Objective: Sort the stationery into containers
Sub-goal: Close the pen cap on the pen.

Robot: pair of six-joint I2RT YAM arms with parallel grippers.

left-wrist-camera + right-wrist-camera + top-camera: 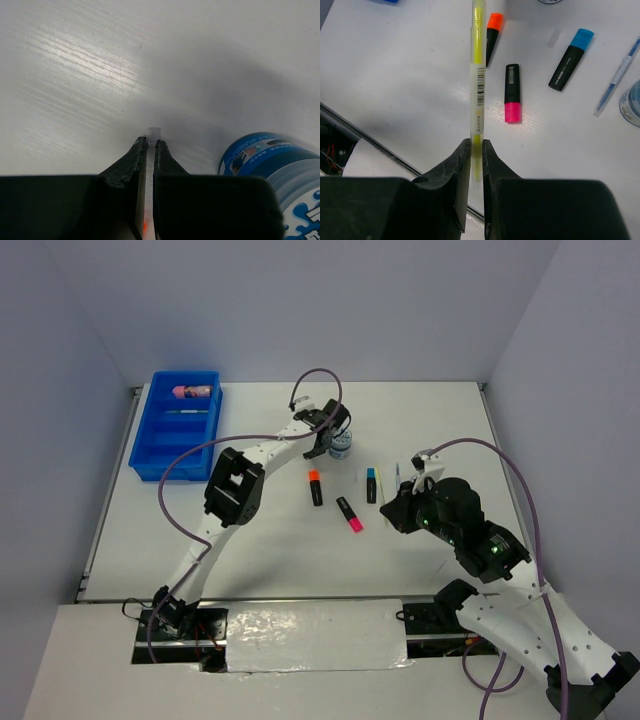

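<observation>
The blue tray (145, 455) stands at the back left, with a pink cylinder (194, 392) and a thin pen (188, 412) in its far compartments. My left gripper (150, 142) is shut on a small clear strip (152, 132) down at the table, beside a blue-and-white jar (272, 170). My right gripper (476, 145) is shut on a slim yellow pen (478, 75), held above the table. On the table between the arms lie an orange-capped marker (315, 487), a pink-capped marker (349, 513), a blue-capped marker (371, 484) and a thin blue pen (617, 75).
The left arm (235, 485) stretches across the table's middle toward the jar (341, 448). Grey walls close the table at the back and both sides. A foil-covered strip (315, 635) runs along the near edge between the arm bases.
</observation>
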